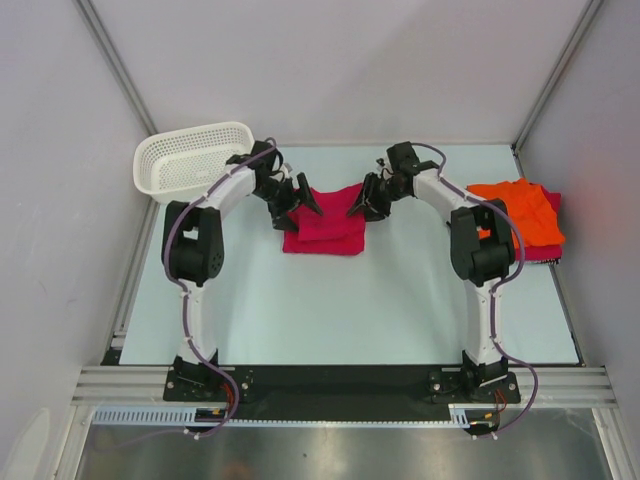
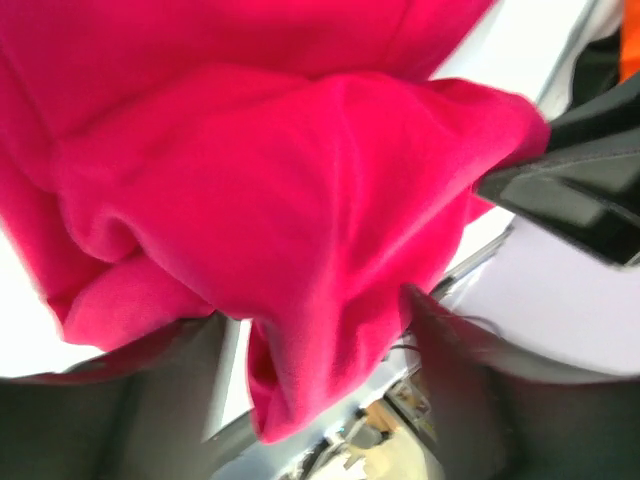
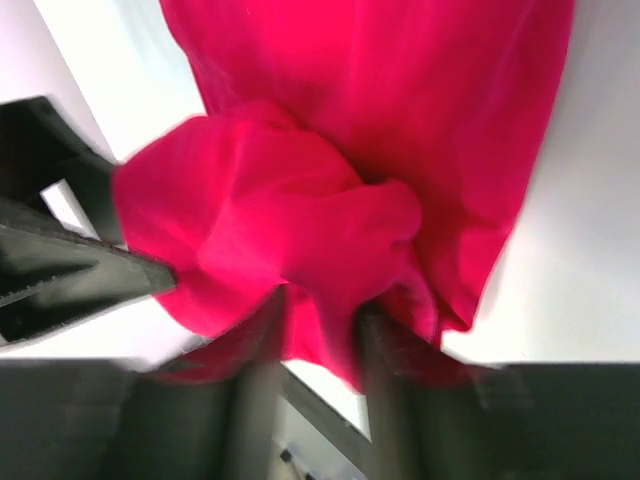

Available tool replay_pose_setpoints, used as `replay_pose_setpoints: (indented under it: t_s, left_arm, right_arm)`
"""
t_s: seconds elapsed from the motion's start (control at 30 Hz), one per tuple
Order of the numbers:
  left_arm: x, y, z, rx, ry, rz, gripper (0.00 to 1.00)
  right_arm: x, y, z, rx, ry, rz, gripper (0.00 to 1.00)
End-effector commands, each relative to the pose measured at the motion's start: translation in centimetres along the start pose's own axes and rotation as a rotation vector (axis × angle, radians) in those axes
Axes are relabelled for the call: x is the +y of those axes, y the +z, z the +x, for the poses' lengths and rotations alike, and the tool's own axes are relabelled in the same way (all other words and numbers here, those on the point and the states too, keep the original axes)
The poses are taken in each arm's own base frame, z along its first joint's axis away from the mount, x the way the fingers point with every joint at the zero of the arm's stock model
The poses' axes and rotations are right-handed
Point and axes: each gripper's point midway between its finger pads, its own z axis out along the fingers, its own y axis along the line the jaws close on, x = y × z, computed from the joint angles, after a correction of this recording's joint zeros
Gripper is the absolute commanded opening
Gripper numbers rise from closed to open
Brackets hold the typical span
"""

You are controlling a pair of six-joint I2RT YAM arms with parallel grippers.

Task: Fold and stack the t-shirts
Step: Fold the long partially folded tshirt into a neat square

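Crimson tee (image 1: 322,235) lies folded at centre of the table (image 1: 350,310), its upper edge bunched. Left gripper (image 1: 300,215) is at the tee's upper-left corner. Its fingers (image 2: 470,400) are spread wide, w/ a cloth lump between them, not pinched. Right gripper (image 1: 363,212) is at the upper-right corner, fingers (image 3: 255,400) only narrowly apart w/ a fold between. That view is blurred, so can't tell if they clamp it. Orange tee (image 1: 515,205) sits folded at right edge atop second crimson tee (image 1: 548,252). Basket (image 1: 190,160) is upper left.

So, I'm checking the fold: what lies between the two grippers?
The crimson t-shirt lies between the left gripper and the right gripper. The top external view shows this best.
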Motion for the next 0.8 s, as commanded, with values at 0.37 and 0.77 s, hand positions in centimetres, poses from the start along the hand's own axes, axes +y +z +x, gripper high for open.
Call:
replay_pose_setpoints:
  t_s: [0.37,0.77]
  left_arm:
    - [-1.5,-3.4,-5.1,-0.179,0.03,0.116,1.0]
    - [-2.4,-12.0,-2.1,-0.437,0.234,0.031,0.99]
  right_arm:
    - [5.7,-6.5,-3.5,-0.493,-0.216,-0.011,0.9]
    - [6.1,-11.4,2.6,-0.497,-0.254,-0.004,0.27]
